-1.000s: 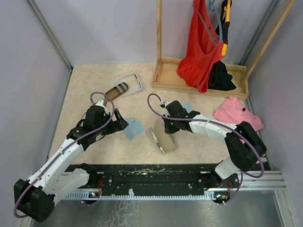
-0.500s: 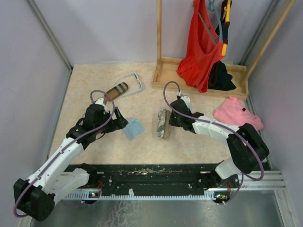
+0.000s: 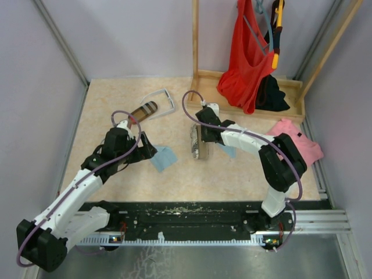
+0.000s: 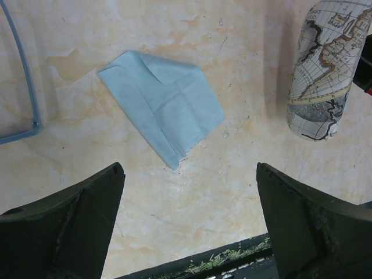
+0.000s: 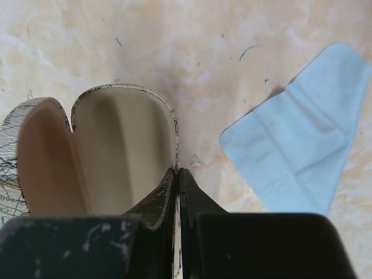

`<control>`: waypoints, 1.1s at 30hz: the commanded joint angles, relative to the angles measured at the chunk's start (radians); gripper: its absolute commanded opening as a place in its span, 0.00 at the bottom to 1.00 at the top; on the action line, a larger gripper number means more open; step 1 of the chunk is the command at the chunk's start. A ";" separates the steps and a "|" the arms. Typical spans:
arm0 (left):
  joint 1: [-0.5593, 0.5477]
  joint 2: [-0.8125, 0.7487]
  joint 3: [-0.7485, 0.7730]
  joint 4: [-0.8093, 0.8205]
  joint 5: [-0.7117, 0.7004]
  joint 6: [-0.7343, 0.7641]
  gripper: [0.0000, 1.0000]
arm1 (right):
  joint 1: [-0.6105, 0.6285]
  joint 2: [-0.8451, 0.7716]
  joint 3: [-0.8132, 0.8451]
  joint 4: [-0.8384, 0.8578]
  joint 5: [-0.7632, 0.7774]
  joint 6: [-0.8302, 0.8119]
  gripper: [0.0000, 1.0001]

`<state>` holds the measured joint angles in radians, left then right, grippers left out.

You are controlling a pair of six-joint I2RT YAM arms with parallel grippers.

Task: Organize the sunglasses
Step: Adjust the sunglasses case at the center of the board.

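- My left gripper hangs over the table with its jaws spread wide. It holds nothing and touches nothing, and bare tabletop shows between its fingers.
- Farther back on the left lies a brown-striped case.
- The pale-framed sunglasses lie on the table just behind that case, near the back wall. They are well apart from both grippers, and I cannot tell whether the frame touches the case.
- A light blue cloth, folded and flat, sits on the table just ahead of the open left jaws, untouched.
- Right of it is the map-print case. The right wrist view shows it hinged open, with the cream lining of both halves exposed.
- My right gripper is closed tight on one wall of that case. The rim is pinched between the two fingertips, with no gap left beyond the wall itself.
- A second blue cloth lies flat just right of the open case, apart from it. In the top view it is partly under the right arm.
- At the far right a pink cloth lies crumpled on the table.
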<state>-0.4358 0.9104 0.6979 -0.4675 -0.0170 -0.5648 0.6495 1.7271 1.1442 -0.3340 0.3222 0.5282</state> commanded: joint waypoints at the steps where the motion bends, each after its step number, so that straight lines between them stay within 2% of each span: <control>1: 0.004 -0.051 0.029 0.002 -0.010 0.029 0.99 | -0.012 0.007 0.111 -0.074 -0.012 -0.257 0.00; 5: 0.003 -0.084 0.016 0.022 -0.008 0.031 0.99 | -0.024 0.043 0.175 -0.145 -0.077 -0.394 0.00; 9: 0.004 -0.098 0.018 0.016 -0.009 0.034 1.00 | -0.016 0.046 0.194 -0.172 -0.070 -0.550 0.00; 13: 0.004 -0.113 0.012 0.011 -0.016 0.036 0.99 | -0.004 0.019 0.160 -0.114 -0.104 -0.729 0.00; 22: 0.004 -0.210 0.008 -0.027 -0.065 0.039 1.00 | 0.080 0.089 0.175 0.003 0.022 -1.067 0.00; 33: 0.004 -0.326 -0.010 -0.055 -0.110 0.024 0.99 | 0.149 0.174 0.178 0.099 -0.041 -1.254 0.02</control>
<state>-0.4358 0.6220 0.6983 -0.5106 -0.0967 -0.5415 0.7841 1.8797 1.2846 -0.3134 0.2943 -0.6315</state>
